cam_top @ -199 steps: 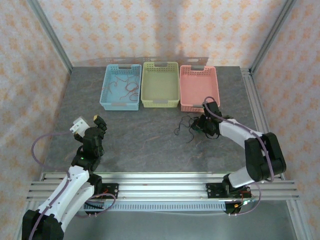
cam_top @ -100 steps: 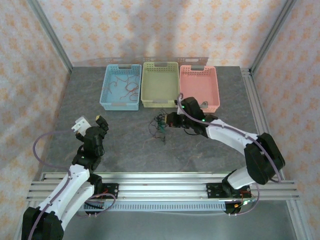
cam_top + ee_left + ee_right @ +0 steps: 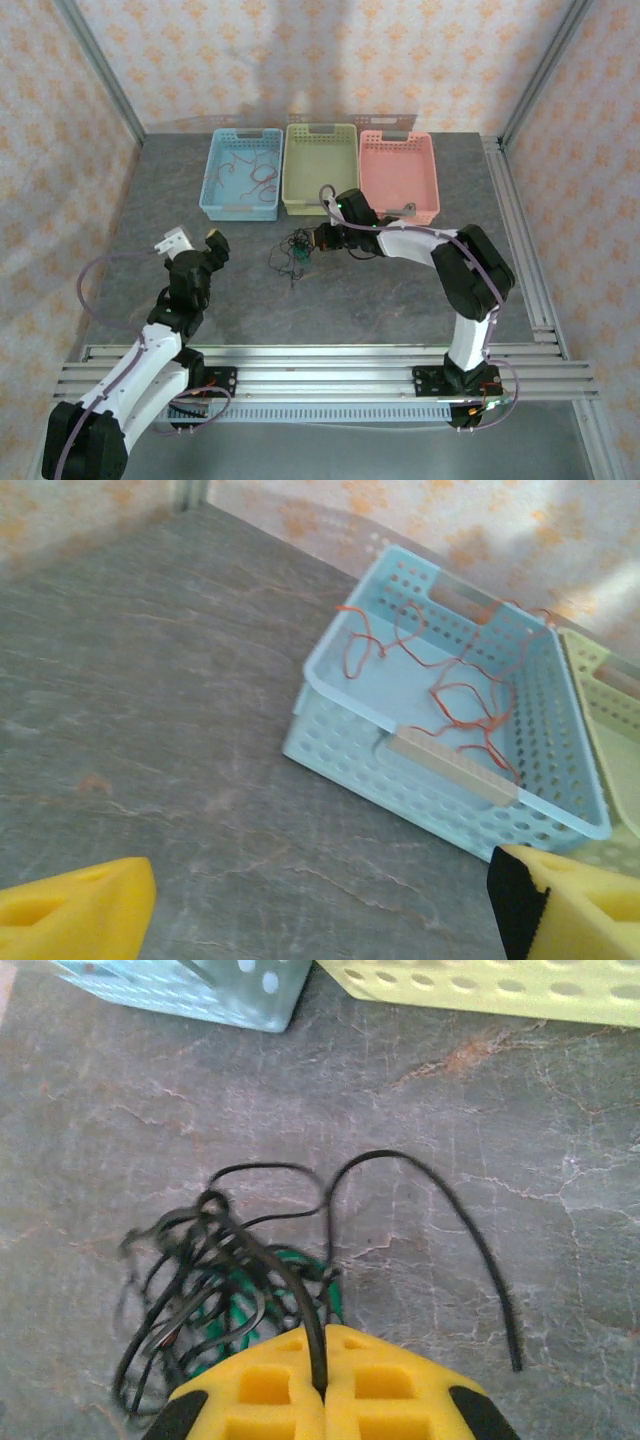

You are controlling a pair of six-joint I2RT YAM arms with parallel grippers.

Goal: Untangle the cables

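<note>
Black and green wires are lying in a loose tangle (image 3: pixel 292 253) on the grey table (image 3: pixel 250 300), just in front of the gap between the blue basket (image 3: pixel 238 211) and the yellow-green basket (image 3: pixel 320 207). From the right wrist, the tangle (image 3: pixel 225 1280) is showing as many black loops over a few green ones. 1 long black strand (image 3: pixel 468 1230) is arching away to the right and ending loose on the table.

The right claw (image 3: pixel 322 240) is sitting at the tangle's right edge, its arm reaching in low from the right. Its yellow pads (image 3: pixel 370 1355) are pressing together, clenched on 1 black strand running out of the seam between them (whether other strands are caught there too, I cannot tell).

Reddish-orange wires (image 3: pixel 250 172) are lying apart from the tangle inside the blue basket, spreading in thin squiggles over its floor. The left wrist camera is looking down on those wires (image 3: pixel 460 695) and the blue basket (image 3: pixel 440 780). The pink basket (image 3: pixel 430 175) is standing right of the yellow-green one, all 3 side by side along the far edge.

The left claw (image 3: pixel 195 240) is hovering well apart from the tangle on the left, its 2 yellow fingers (image 3: pixel 70 915) spread wide and grasping nothing.
</note>
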